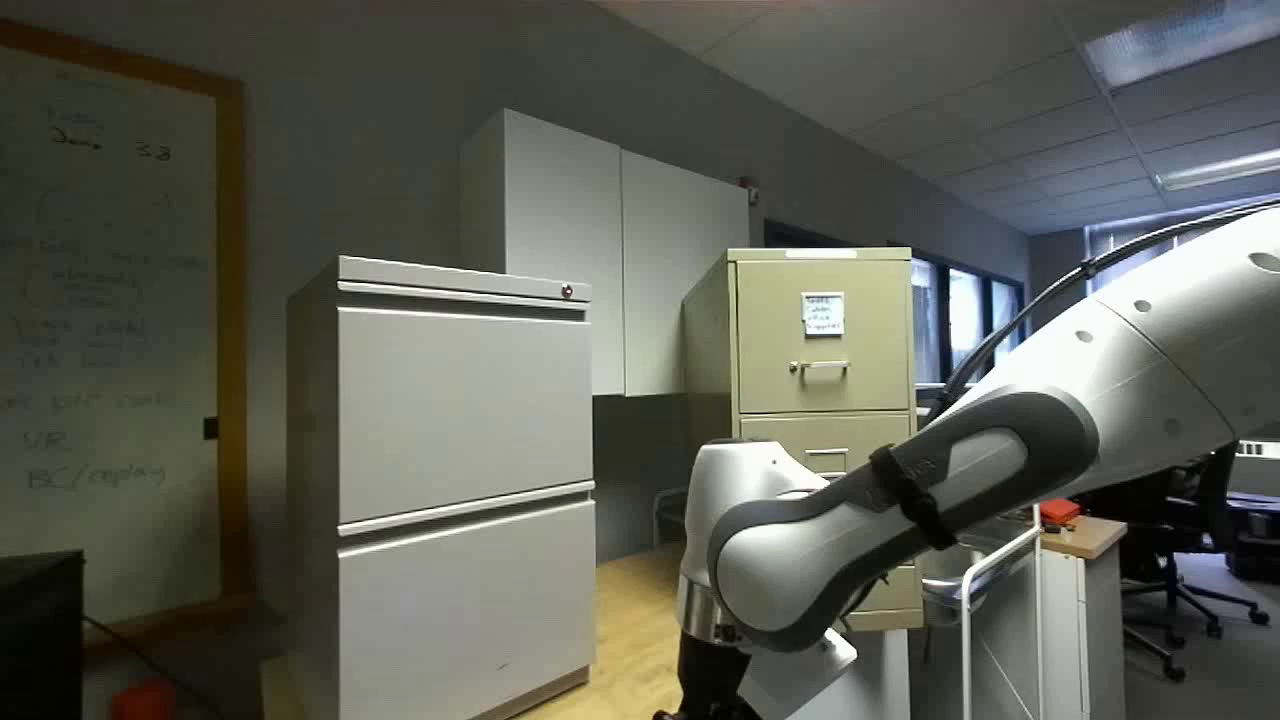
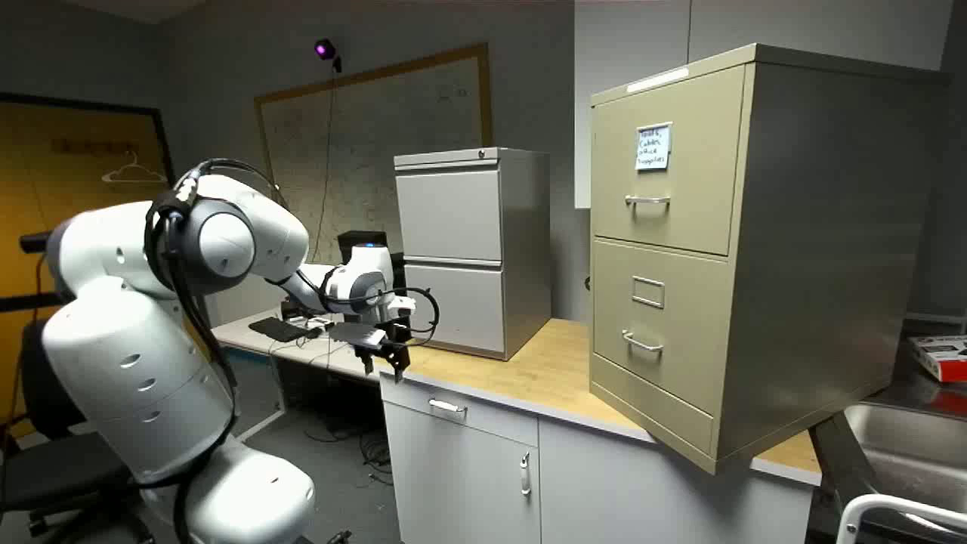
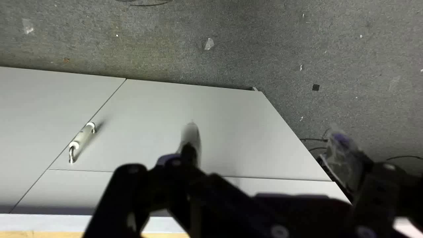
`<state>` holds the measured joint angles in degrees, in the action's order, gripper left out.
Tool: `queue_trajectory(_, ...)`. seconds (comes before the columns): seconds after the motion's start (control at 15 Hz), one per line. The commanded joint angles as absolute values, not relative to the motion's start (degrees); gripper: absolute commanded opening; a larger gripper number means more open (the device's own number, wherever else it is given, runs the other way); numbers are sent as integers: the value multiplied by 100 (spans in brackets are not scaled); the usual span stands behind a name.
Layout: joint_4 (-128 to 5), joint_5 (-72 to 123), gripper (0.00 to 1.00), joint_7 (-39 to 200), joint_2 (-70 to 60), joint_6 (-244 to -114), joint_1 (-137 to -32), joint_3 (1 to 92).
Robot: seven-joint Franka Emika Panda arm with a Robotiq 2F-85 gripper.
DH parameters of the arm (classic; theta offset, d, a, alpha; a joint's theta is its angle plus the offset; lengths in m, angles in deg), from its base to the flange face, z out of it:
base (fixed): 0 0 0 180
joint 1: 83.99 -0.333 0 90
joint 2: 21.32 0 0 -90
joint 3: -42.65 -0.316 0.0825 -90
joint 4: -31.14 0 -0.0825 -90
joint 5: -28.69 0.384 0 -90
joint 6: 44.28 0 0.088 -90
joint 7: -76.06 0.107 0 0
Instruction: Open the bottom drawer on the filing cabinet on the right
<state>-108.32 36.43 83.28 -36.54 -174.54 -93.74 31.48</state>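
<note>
The tan filing cabinet [image 1: 708,370] [image 2: 823,227] stands on the counter and has two drawers in an exterior view. Its bottom drawer [image 2: 612,295] is shut, with an empty label holder and a small metal handle [image 2: 642,342]. This drawer also shows in an exterior view [image 1: 880,432], partly hidden by the arm. My gripper [image 2: 383,370] [image 3: 266,132] is open and empty, pointing down near the counter's front edge, in front of the grey cabinet and well apart from the filing cabinet. Its fingertips are cut off in an exterior view. The wrist view does not show the filing cabinet.
A pale grey two-drawer cabinet [image 1: 465,400] [image 2: 453,211] stands on the wooden counter [image 2: 559,378]. White base cupboards [image 2: 461,468] [image 3: 214,132] with bar handles are below. A sink [image 2: 906,446] and a white rail [image 2: 891,502] are beside the filing cabinet.
</note>
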Motion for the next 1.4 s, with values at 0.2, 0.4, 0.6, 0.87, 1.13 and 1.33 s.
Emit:
queue_trajectory(0.2,-10813,3634,100,8336,-3655,-17447,-9397,3170)
queue_trajectory(0.4,-10813,3634,100,8336,-3655,-17447,-9397,3170)
queue_trajectory(0.6,-10795,3619,100,8360,-3617,-17493,-9371,3182)
queue_trajectory(0.87,-10768,3542,100,8466,-3507,-17975,-9209,3286)
queue_trajectory(1.13,-10785,3865,100,8386,-3453,-18976,-8964,3670)
queue_trajectory(1.33,-10878,4245,100,8262,-3496,-19660,-8785,4069)
